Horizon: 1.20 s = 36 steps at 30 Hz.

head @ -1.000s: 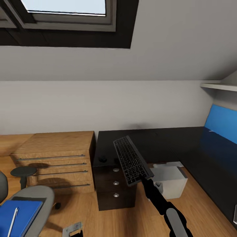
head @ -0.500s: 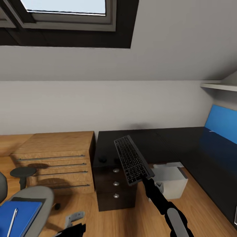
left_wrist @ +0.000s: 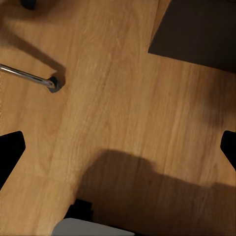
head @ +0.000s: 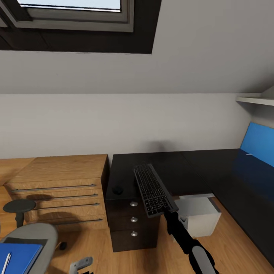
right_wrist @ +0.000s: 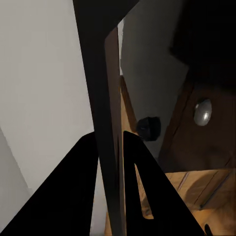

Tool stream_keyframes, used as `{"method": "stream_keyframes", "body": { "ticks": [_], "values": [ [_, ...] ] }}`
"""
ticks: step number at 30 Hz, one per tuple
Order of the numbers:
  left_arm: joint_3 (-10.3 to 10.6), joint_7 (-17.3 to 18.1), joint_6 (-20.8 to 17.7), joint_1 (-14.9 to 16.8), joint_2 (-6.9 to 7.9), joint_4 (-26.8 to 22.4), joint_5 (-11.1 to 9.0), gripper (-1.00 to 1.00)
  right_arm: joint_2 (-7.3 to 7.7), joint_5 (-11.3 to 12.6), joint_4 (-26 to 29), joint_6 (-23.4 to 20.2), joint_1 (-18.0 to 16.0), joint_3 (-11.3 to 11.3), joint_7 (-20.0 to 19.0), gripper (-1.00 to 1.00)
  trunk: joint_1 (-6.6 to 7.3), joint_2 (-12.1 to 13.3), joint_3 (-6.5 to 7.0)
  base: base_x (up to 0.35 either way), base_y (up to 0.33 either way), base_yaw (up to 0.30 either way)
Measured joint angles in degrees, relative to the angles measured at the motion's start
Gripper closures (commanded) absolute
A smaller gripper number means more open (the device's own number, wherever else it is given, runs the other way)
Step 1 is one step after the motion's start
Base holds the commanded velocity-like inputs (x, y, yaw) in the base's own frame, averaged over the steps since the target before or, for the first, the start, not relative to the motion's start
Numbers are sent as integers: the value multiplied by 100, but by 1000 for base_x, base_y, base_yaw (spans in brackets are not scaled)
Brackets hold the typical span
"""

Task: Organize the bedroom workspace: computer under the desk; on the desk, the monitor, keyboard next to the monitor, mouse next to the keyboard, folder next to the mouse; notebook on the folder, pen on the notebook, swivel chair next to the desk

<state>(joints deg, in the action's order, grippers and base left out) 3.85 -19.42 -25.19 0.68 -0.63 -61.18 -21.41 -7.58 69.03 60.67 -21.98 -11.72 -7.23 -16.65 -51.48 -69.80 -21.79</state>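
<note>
Above the desk (head: pixel 179 167), the right end effector (head: pixel 166 209) pinches the keyboard (head: pixel 152 189); drawers (head: pixel 133 220) seemingly closed.

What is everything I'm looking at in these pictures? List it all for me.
desk: one, black top with a blue back panel, along the right side
drawers: three, black with silver knobs, under the desk's left end
mouse: one, black, on the desk's left corner
keyboard: one, dark grey, held tilted over the desk edge
computer: one, grey-white, on the floor under the desk
wooden cabinet: one, light wood, left of the desk
swivel chair: one, grey, bottom left
folder: one, blue, on the chair seat
skylight: one, dark-framed, top left
right gripper: black, jaws shut on the keyboard's near end
left gripper: black, jaws wide apart over bare floor
</note>
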Motion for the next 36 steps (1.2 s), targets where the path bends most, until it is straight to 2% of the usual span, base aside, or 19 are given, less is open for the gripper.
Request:
{"method": "stream_keyframes", "body": {
  "ticks": [5, 18, 22, 35, 36],
  "values": [
    [6, 0, 32, 0, -7, 44, 4, -100, -5, 146, -223, -3, -1, 1, 31, 100, 2, 0, 1, 125, 45, 0],
    [15, 0, 108, 2, -19, 121, 4, -100, -8, 167, -258, -5, -1, -6, 34, 100, 3, -1, 1, 294, 120, 0],
    [62, -1, 242, 0, -19, 228, 5, -100, -8, 176, -257, -6, -1, -8, 33, 100, 1, 0, 1, 77, 8, 0],
    [104, -1, 273, -1, -19, 282, 13, -100, -8, 170, -257, -12, -1, -8, 91, 100, 0, 0, 1, 5, 0, 0],
    [104, -1, 273, -1, -19, 282, 13, -100, -8, 169, -257, -13, -1, -8, 99, -100, 0, 0, 1, 0, 0, 0]
  ]
}}
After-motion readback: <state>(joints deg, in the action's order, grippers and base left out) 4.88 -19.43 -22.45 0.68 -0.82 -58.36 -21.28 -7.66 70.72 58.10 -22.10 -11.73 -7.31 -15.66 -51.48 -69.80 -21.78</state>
